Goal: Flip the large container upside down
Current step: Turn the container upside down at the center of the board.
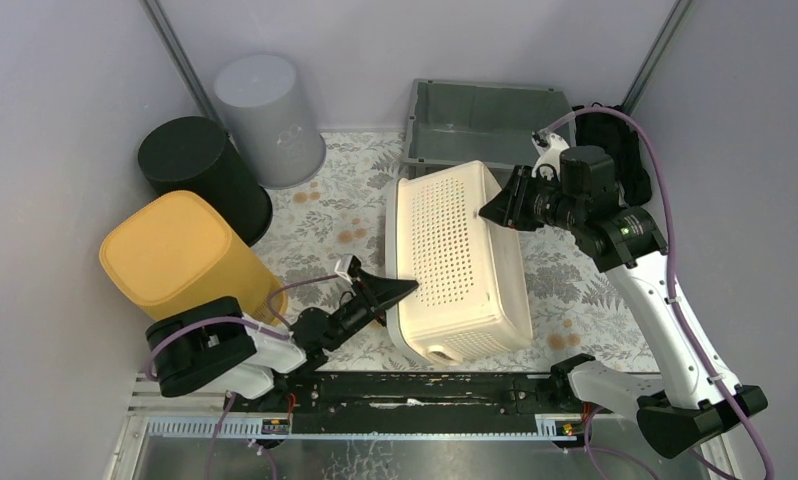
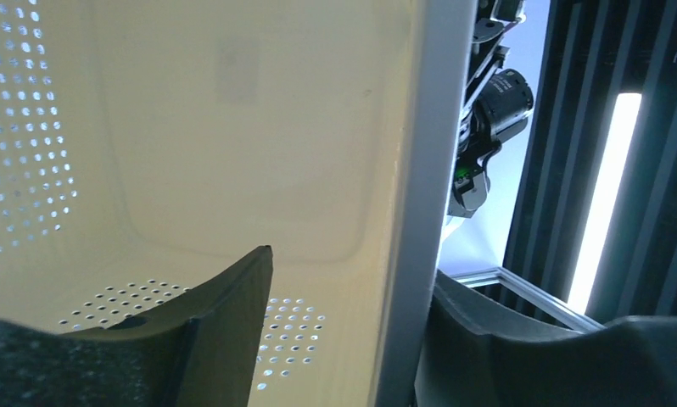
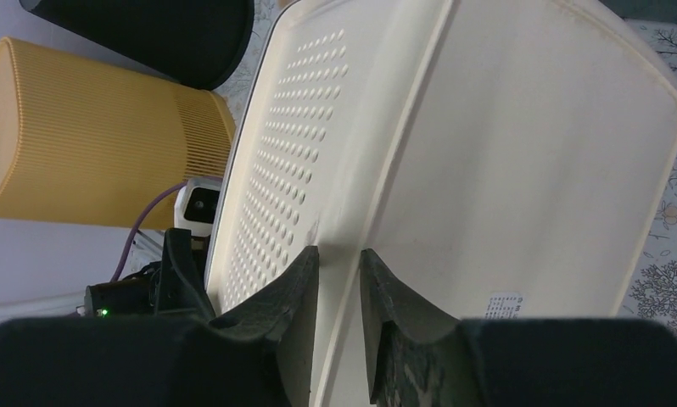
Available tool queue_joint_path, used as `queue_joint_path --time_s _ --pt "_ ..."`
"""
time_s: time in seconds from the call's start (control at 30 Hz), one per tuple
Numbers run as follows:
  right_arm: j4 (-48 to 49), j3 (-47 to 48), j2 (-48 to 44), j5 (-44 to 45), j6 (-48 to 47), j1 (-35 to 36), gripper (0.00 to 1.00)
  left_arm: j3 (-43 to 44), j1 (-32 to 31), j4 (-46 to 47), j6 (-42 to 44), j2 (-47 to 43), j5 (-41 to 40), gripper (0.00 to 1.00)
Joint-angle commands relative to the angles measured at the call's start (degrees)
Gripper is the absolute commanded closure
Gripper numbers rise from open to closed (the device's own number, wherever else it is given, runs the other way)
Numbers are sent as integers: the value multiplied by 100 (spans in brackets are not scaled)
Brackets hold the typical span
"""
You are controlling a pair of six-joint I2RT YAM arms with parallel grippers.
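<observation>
The large container is a cream perforated basket lying tilted on its side mid-table, opening to the left and bottom to the right. My left gripper is open and straddles its left rim. In the left wrist view one finger is inside the basket and one outside the rim. My right gripper is at the basket's upper right edge. In the right wrist view its fingers are nearly closed over the corner ridge of the basket.
A yellow ribbed bin, a black bin and a grey bin stand upside down at the left. A grey-green tray lies at the back. A floral mat covers the table.
</observation>
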Motion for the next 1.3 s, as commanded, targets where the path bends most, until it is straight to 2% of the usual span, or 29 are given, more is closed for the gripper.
queue_joint_path --time_s 0.0,0.2,0.37,0.8,0.9,1.27 --pt "-574 -221 52 -147 -218 -29 70 -239 12 263 61 541 356 35" --pt "-529 -207 74 -284 -264 -30 71 0 89 272 -44 1367 948 33" --pt "-470 -308 103 -322 -295 -18 73 18 111 260 -4 1581 1077 33" --pt "-321 -529 138 -331 -304 -19 74 100 194 243 209 1647 1238 34" --pt "-284 -565 131 -355 -295 -17 72 187 209 176 397 1597 1320 35" --pt "-275 -757 0 -359 -314 -21 64 436 215 -1017 977 1148 1410 36"
